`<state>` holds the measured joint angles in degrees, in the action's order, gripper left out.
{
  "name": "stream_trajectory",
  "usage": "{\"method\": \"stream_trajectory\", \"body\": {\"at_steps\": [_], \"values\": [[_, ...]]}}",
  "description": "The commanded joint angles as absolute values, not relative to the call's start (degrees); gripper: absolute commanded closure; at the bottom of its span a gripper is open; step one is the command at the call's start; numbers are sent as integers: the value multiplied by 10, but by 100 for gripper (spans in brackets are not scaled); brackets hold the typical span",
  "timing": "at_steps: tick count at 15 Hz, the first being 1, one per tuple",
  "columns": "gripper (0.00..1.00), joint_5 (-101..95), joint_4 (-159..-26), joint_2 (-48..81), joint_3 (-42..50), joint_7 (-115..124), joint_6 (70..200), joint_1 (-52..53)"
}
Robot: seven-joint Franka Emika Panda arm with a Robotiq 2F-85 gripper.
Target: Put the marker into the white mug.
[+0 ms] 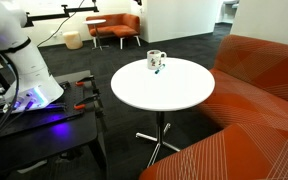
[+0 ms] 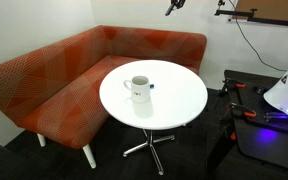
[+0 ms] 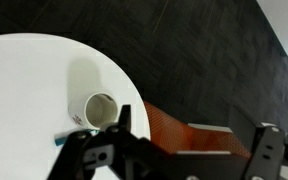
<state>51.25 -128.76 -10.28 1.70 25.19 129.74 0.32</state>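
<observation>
The white mug (image 1: 155, 60) stands upright on the round white table (image 1: 169, 95), near its far edge; it also shows in the other exterior view (image 2: 138, 87) and in the wrist view (image 3: 101, 108). The marker (image 1: 158, 70), small and teal-blue, lies on the table right beside the mug. It shows as a blue speck in an exterior view (image 2: 151, 86) and as a teal tip in the wrist view (image 3: 59, 140). My gripper (image 3: 196, 140) is open and empty, high above the table's edge, off to the side of the mug.
An orange corner sofa (image 2: 54, 70) wraps round the table and shows below the gripper in the wrist view (image 3: 174, 130). The robot's white base (image 1: 19, 60) stands on a black cart (image 1: 44, 125). The floor is dark carpet.
</observation>
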Motion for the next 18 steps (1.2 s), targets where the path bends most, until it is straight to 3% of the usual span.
{"method": "stream_trajectory", "body": {"at_steps": [1,18], "values": [[0,564,-1266,-52,22,258,1278,-7],[0,689,-1281,-12,32,256,1324,-28]]}}
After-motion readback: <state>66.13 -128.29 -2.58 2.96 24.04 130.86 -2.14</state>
